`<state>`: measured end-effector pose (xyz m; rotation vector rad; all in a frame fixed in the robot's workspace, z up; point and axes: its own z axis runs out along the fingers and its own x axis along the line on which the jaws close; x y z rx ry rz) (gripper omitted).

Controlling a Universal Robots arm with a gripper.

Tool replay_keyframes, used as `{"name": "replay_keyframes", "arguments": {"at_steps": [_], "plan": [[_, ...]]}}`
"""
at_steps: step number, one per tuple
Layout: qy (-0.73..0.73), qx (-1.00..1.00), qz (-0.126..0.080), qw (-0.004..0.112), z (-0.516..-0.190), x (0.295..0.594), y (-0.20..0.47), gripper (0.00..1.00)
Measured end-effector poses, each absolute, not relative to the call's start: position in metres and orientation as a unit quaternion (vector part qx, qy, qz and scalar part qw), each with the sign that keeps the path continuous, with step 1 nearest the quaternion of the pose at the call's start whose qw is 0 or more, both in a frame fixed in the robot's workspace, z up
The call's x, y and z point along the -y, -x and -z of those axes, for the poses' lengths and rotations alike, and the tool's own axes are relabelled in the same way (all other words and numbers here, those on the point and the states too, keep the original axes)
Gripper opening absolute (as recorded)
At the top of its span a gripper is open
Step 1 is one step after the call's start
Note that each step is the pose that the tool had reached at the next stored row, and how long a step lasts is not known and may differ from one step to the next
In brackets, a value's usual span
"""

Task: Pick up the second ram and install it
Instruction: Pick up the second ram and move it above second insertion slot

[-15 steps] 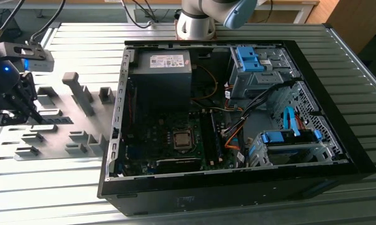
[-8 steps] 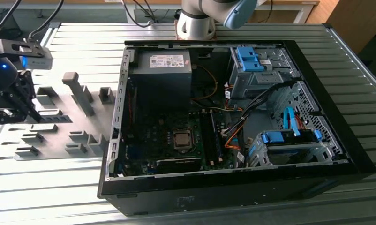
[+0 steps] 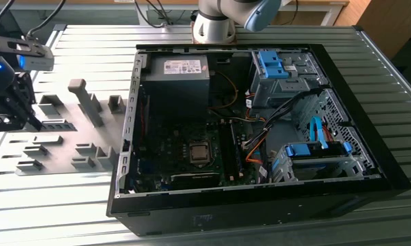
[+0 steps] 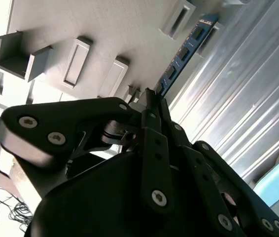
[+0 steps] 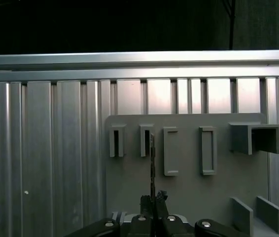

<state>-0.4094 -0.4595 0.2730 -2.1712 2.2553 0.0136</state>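
The second ram (image 4: 186,52) is a thin blue-green board with small dark chips. It reaches from my fingertips to a grey holder block (image 4: 179,17). In the first wrist view the ram (image 5: 152,163) shows edge-on, running from a slotted holder block (image 5: 146,140) down to my gripper (image 5: 154,199). My gripper (image 4: 152,96) is shut on the near end of the ram. In the exterior view my gripper (image 3: 29,120) hangs over the grey holder plate (image 3: 62,154) at the exterior view's left, well away from the open computer case (image 3: 369,179).
Several grey holder blocks (image 5: 207,150) stand on the plate. A tall grey post (image 3: 86,100) rises near the case. Inside the case lie the motherboard (image 3: 199,154), a power supply (image 3: 175,84), cables and blue drive-bay latches (image 3: 313,149). The arm's base (image 3: 216,23) stands behind the case.
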Motion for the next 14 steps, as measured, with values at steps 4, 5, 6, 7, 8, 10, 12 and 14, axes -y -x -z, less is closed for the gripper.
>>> {"name": "replay_keyframes", "arguments": {"at_steps": [4,5,6,7,8,10,12,14], "plan": [[0.694,-0.72,-0.004,0.006,-0.285,0.459,0.409,0.14],[0.694,-0.72,-0.004,0.005,-0.288,0.459,0.409,0.14],[0.694,-0.72,-0.004,0.005,-0.292,0.459,0.409,0.14],[0.694,-0.72,-0.004,0.005,-0.295,0.459,0.409,0.14],[0.694,-0.72,-0.004,0.006,-0.298,0.459,0.409,0.14],[0.694,-0.72,-0.004,0.006,-0.305,0.459,0.409,0.14],[0.694,-0.72,-0.004,0.005,-0.313,0.459,0.409,0.14],[0.694,-0.72,-0.004,0.006,-0.321,0.459,0.409,0.14]]}}
